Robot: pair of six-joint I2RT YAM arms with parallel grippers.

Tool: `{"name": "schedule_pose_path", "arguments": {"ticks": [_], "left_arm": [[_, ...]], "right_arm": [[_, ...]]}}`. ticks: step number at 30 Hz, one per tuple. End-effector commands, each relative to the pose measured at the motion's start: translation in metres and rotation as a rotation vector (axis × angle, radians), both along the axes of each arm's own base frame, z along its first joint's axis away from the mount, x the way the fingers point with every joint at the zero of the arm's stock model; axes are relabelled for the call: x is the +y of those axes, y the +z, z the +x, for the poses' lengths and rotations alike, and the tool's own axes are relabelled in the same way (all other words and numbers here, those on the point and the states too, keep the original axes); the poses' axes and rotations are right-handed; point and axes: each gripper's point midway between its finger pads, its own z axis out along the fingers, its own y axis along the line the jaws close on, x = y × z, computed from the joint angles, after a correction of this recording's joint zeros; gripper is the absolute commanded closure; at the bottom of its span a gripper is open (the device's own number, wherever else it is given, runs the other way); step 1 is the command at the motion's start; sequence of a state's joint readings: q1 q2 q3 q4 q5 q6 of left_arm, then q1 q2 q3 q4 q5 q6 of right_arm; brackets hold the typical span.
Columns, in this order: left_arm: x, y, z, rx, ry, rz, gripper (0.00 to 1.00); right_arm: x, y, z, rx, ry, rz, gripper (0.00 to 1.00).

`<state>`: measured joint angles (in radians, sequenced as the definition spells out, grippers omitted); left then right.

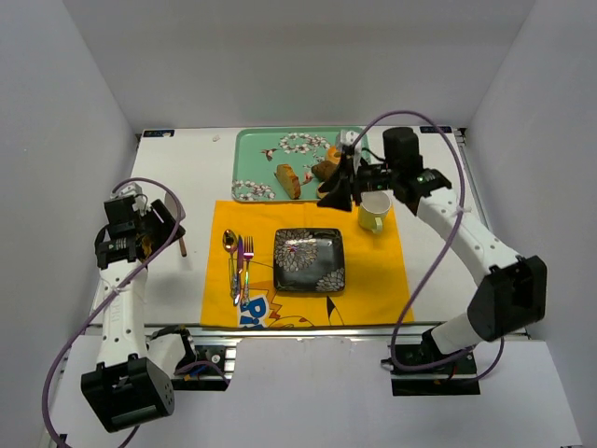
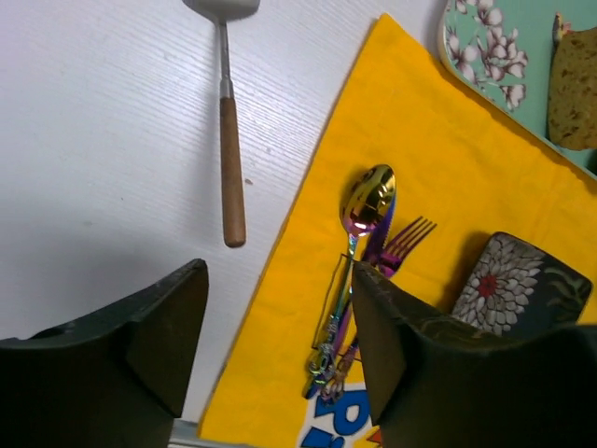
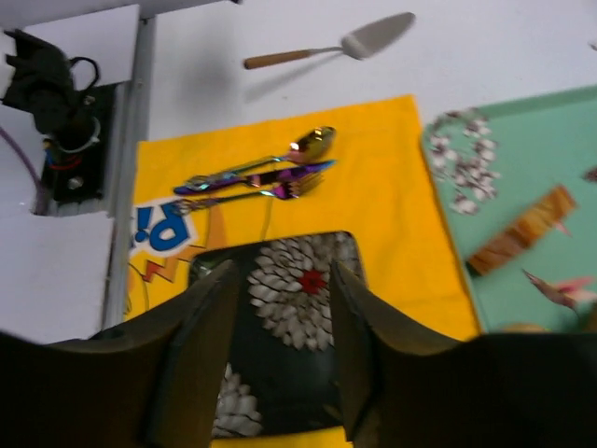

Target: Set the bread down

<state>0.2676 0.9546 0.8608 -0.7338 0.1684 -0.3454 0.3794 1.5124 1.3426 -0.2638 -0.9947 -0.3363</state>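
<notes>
The bread shows as an orange-tan piece on the green floral tray, partly hidden behind my right gripper; its hole does not show. That gripper hangs over the tray's near right corner, open and empty. In the right wrist view the gripper frames the black floral plate between its fingers. My left gripper stands open and empty over the bare table left of the yellow placemat. In the left wrist view the left gripper holds nothing.
A brown loaf slice and a darker brown piece lie on the tray. A pale green mug stands right of the right gripper. The plate sits mid-placemat, with spoon and fork to its left. A wooden-handled spatula lies by the left gripper.
</notes>
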Motion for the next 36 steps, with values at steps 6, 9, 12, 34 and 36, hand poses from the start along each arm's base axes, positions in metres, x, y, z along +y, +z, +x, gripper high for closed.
{"name": "schedule_pose_path", "arguments": {"ticks": [6,9,12,34,36], "left_arm": [[0.015,-0.026,0.017,-0.019,0.029,0.051,0.25],[0.016,-0.045,0.021,-0.020,0.023,0.052,0.25],[0.014,-0.057,0.029,-0.039,0.008,0.046,0.27],[0.026,-0.121,0.060,0.015,0.065,0.188,0.38],[0.025,-0.123,0.062,0.019,0.055,0.190,0.41]], "right_arm": [[-0.005,-0.027,-0.009,-0.001,-0.122,-0.055,0.46],[-0.006,-0.034,-0.007,0.018,-0.129,-0.075,0.46],[-0.006,-0.040,-0.006,0.036,-0.129,-0.089,0.46],[-0.010,-0.048,-0.008,0.081,-0.150,-0.123,0.46],[-0.011,-0.049,-0.008,0.079,-0.152,-0.132,0.46]]}}
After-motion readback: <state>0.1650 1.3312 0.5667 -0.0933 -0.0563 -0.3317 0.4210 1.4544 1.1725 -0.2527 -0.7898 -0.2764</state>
